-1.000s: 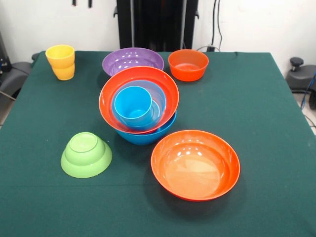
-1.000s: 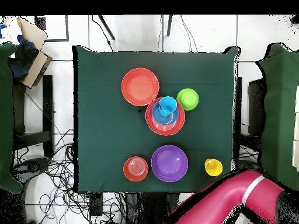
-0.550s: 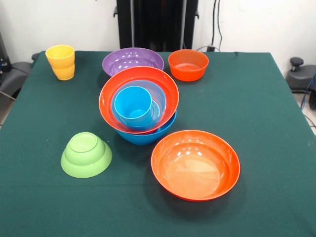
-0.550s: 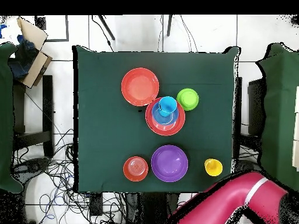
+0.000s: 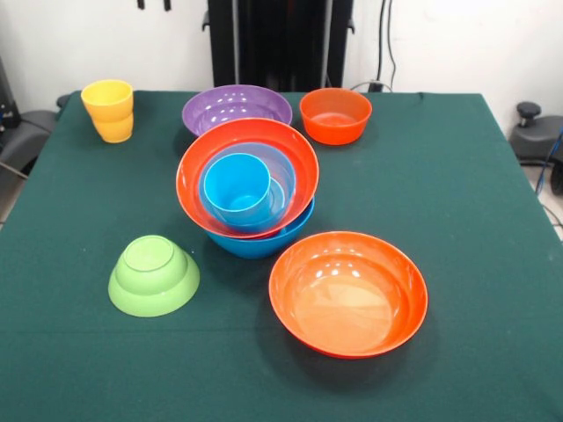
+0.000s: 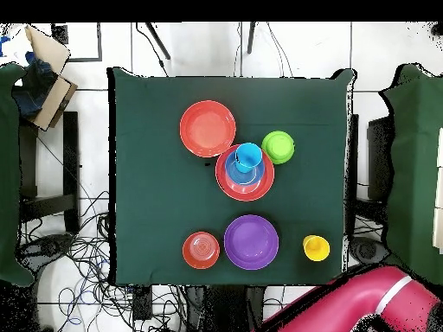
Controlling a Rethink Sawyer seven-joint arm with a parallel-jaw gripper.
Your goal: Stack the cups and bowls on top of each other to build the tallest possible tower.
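Gripper (image 5: 152,4): only two dark tips visible at top edge, gap between them; open, holding nothing. Yellow cup (image 5: 108,110) below tips, near. Tower (image 5: 247,186) mid-table, well apart, blue cup (image 5: 237,186) innermost.

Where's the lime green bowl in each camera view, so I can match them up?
Front view: lime green bowl, upside down, lower left, apart from the tower.
Overhead view: upper right of centre, just right of the tower.
Shared landmark: the blue cup topping the tower.
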